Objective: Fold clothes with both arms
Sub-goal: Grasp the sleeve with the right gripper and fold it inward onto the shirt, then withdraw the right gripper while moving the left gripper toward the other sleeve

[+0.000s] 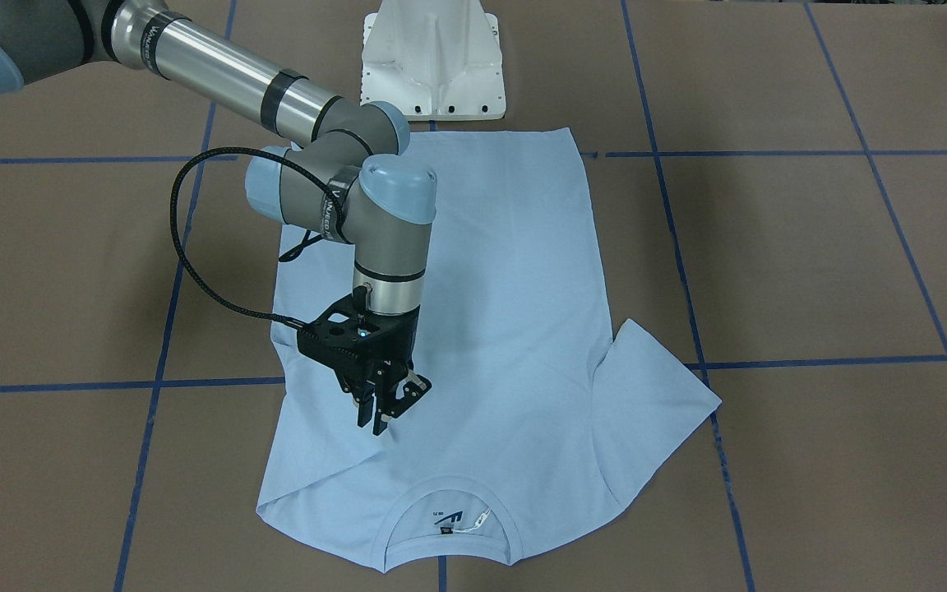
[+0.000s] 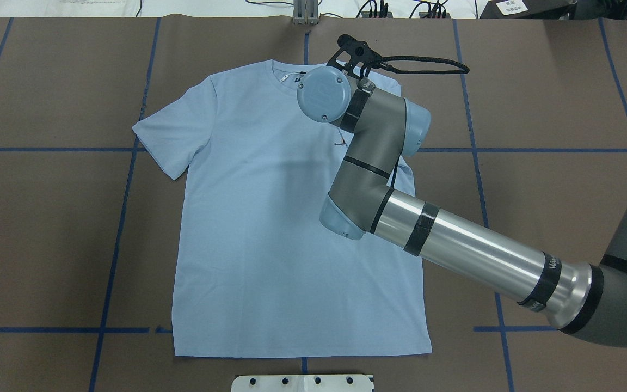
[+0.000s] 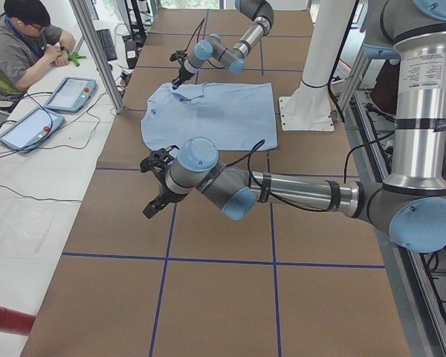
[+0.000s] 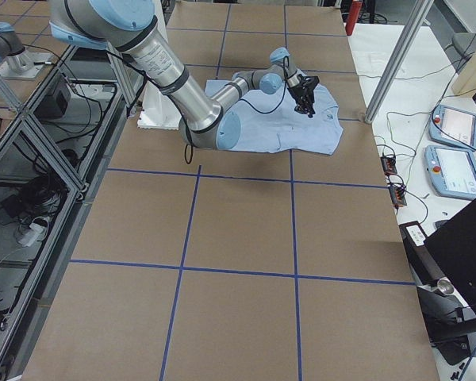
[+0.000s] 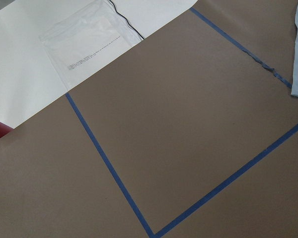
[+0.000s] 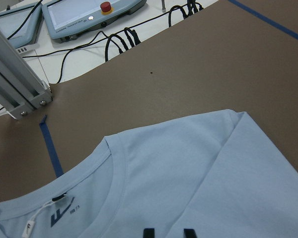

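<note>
Shirt (image 1: pixel 515 271) lies flat at mid worktop (image 1: pixel 810 263), collar (image 1: pixel 398 514) toward the operators' edge, hem by the base (image 1: pixel 434 66). Right gripper (image 1: pixel 389 415) hangs over the shoulder near the collar, fingers (image 6: pixel 148 233) slightly apart with nothing between them; you can't tell if the tips touch cloth. Overhead, the right arm (image 2: pixel 455 245) partly hides the gripper and the print inside the collar. Left gripper (image 3: pixel 150 208) shows only in the side view, over bare worktop well apart from the shirt; spread or pressed together, can't tell.
</note>
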